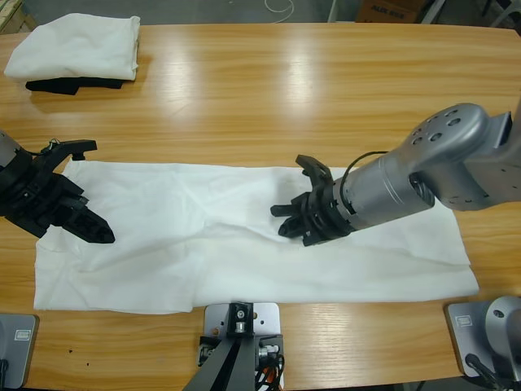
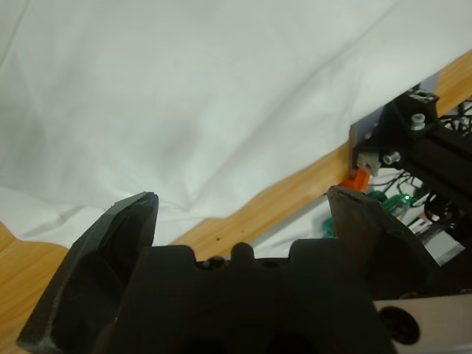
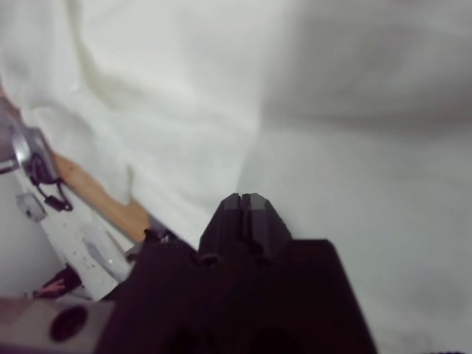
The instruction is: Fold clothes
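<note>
A white shirt [image 1: 203,252] lies spread wide and flat along the table's front half, lightly wrinkled. My left gripper [image 1: 91,220] hovers over its left end with the jaws open and nothing between them; in the left wrist view [image 2: 240,214] the cloth [image 2: 221,96] fills the space ahead and its edge crosses bare wood. My right gripper [image 1: 291,221] is shut, its tips down on the middle of the shirt. In the right wrist view [image 3: 247,206] a crease in the cloth [image 3: 354,184] runs away from the closed tips; whether cloth is pinched does not show.
A folded white garment [image 1: 77,45] lies on a black one [image 1: 57,85] at the table's far left corner. Bare wooden table [image 1: 285,98] stretches behind the spread shirt. The right arm's silver forearm [image 1: 391,187] lies over the shirt's right half.
</note>
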